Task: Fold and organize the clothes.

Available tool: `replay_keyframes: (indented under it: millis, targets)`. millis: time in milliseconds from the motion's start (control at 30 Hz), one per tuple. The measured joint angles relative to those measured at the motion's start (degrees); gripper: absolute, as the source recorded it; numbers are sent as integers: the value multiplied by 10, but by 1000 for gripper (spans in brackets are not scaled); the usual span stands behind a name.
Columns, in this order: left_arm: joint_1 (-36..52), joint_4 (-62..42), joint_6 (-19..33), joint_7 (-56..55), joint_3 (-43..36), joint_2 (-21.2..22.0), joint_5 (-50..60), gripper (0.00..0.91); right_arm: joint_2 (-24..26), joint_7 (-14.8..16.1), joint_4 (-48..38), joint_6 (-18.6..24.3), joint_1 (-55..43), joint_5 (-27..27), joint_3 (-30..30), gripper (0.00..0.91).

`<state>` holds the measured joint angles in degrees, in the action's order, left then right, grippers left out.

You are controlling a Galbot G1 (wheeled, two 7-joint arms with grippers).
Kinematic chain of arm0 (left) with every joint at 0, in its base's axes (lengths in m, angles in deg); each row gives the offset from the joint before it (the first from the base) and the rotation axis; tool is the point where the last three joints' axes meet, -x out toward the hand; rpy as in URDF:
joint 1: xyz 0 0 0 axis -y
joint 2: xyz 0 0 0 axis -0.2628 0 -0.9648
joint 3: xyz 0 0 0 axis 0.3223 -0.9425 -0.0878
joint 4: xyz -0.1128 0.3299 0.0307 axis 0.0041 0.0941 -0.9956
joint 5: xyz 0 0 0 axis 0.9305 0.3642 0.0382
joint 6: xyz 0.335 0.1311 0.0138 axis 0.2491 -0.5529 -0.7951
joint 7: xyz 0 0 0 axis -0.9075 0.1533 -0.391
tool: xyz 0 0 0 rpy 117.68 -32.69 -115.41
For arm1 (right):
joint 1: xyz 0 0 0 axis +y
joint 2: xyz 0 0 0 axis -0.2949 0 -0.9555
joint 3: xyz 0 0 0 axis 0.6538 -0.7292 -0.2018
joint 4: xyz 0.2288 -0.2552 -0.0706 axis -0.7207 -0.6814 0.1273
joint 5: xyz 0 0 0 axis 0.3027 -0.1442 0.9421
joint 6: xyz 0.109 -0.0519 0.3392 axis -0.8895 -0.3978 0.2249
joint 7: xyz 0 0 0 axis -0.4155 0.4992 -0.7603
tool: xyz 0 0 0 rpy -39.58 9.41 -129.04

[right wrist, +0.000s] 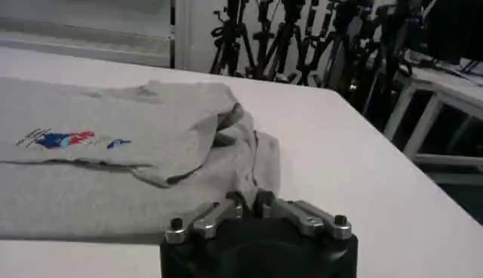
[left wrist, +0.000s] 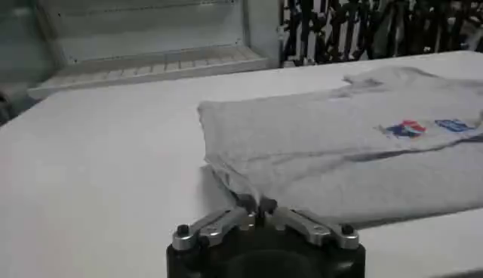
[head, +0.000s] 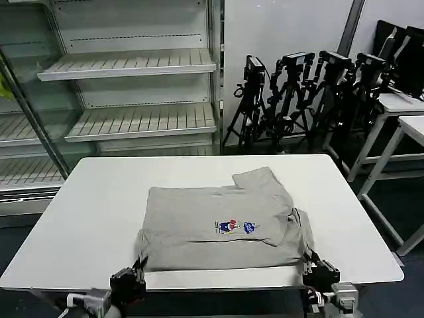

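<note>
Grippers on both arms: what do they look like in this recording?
Both match: the left gripper and right gripper each have a rounded black housing, two silver metal links fastened with black bolts, and short dark fingers. In the head view, silver-grey wrist sections sit behind them.

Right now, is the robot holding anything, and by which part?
Yes. The left tool and right tool each pinch a near corner of the grey T-shirt.

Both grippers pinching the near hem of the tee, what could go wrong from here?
1. The left gripper holds only a thin corner of the T-shirt; it may slip out on lifting.
2. The right gripper grips bunched cloth by the folded sleeve, so the fold could drag crooked.
3. The hem lies near the table front edge; uneven pulls might slide the shirt off.
</note>
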<state>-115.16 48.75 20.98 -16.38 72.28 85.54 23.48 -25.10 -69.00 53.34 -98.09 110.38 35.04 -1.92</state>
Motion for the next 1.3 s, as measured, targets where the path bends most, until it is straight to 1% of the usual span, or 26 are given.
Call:
replay_keyframes:
  millis: [133, 233, 367, 467, 600, 800, 1033, 1300]
  targets:
    - [-18, 27, -2, -1, 11, -5, 3, 907, 8, -7, 17, 5, -7, 17, 16, 907]
    - [-20, 38, -2, -2, 24, -12, 0, 907, 17, -14, 19, 5, -29, 37, 22, 907]
    - [2, 43, -3, -7, 42, -32, -24, 907, 33, -27, -1, -1, -91, 64, 14, 907]
    - [38, 34, -4, -13, 46, -52, -50, 907, 47, -37, -35, -4, -153, 79, -5, 907]
    - [107, -2, -5, -23, 36, -77, -89, 907, 53, -45, -98, -6, -245, 96, -44, 907]
    - [232, -90, -5, -44, -12, -93, -131, 907, 55, -48, -214, -9, -378, 119, -105, 907]
    - [377, -209, -6, -61, -89, -97, -150, 907, 43, -46, -356, -10, -516, 132, -175, 907]
    - [506, -339, -7, -68, -163, -86, -160, 907, 16, -50, -501, -11, -633, 140, -230, 907]
